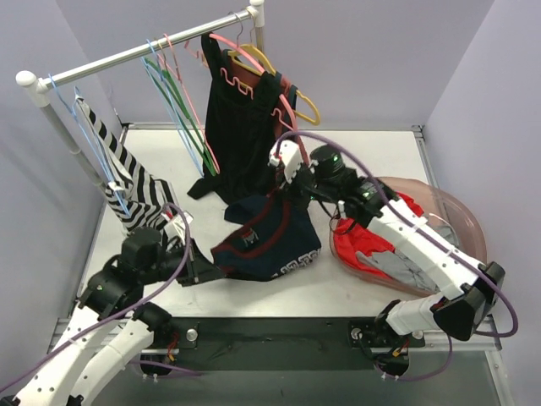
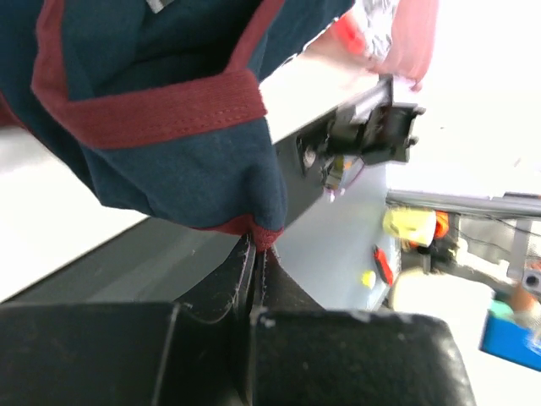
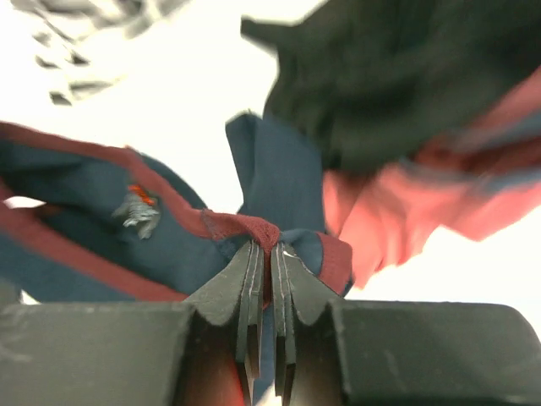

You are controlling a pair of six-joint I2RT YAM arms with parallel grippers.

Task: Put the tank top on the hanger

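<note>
Presently we list: tank top (image 1: 266,241); left fingers (image 2: 224,292) clamped on its near trim; right fingers (image 3: 232,288) clamped on far trim.

Overhead rear view; both wrist close-ups on tank top (image 2: 169,169)

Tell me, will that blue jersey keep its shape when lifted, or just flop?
Probably flop: the tank top sags in folds between the left gripper and right gripper. It seems light, since thin pinches of its red hem hold it. Likely not slippery; the fabric bunches.
</note>
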